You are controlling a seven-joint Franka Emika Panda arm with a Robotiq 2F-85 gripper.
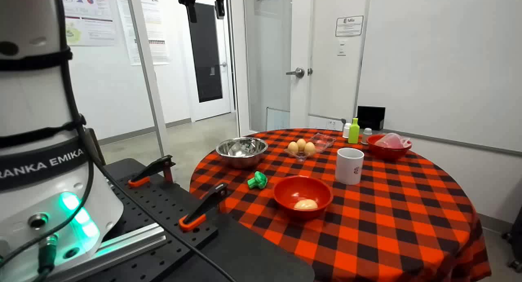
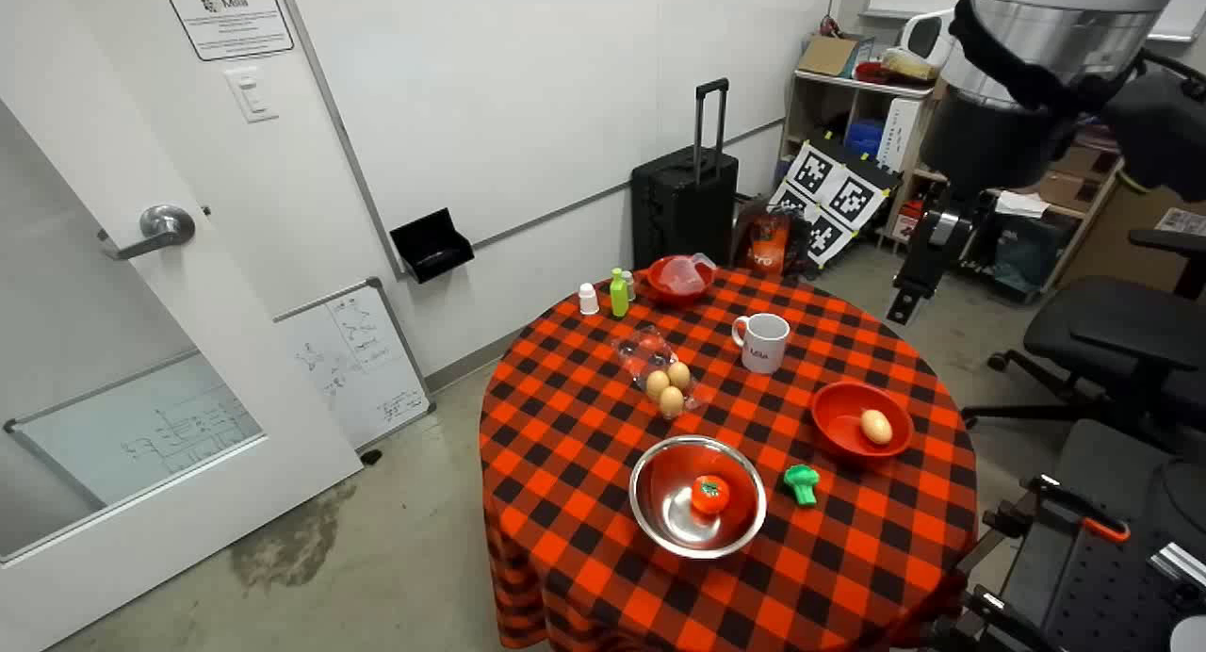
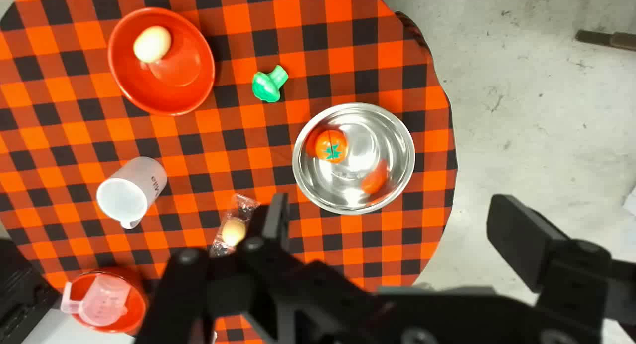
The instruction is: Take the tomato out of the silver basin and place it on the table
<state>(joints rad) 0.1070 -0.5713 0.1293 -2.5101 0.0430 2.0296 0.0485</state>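
Observation:
The red-orange tomato with a green star-shaped top lies inside the silver basin; it shows in an exterior view [image 2: 710, 495] and in the wrist view [image 3: 331, 146]. The shiny silver basin [image 1: 242, 161] [image 2: 692, 536] [image 3: 365, 145] stands on the table [image 1: 379, 233] [image 2: 584, 464] [image 3: 348, 249] with the checkered cloth. In an exterior view its wall hides the tomato. My gripper [image 1: 206, 18] [image 2: 903, 305] [image 3: 390, 202] is high above the table, apart from everything. Its fingers are wide open with nothing between them.
A red bowl [image 1: 301, 188] holds an egg [image 2: 876, 427]. A green toy broccoli [image 2: 802, 483] lies between this bowl and the basin. A white mug [image 2: 763, 342], several eggs [image 2: 670, 388], a green bottle [image 2: 618, 293] and another red bowl [image 1: 389, 151] stand farther off. Clamps [image 1: 204, 206] edge the robot base.

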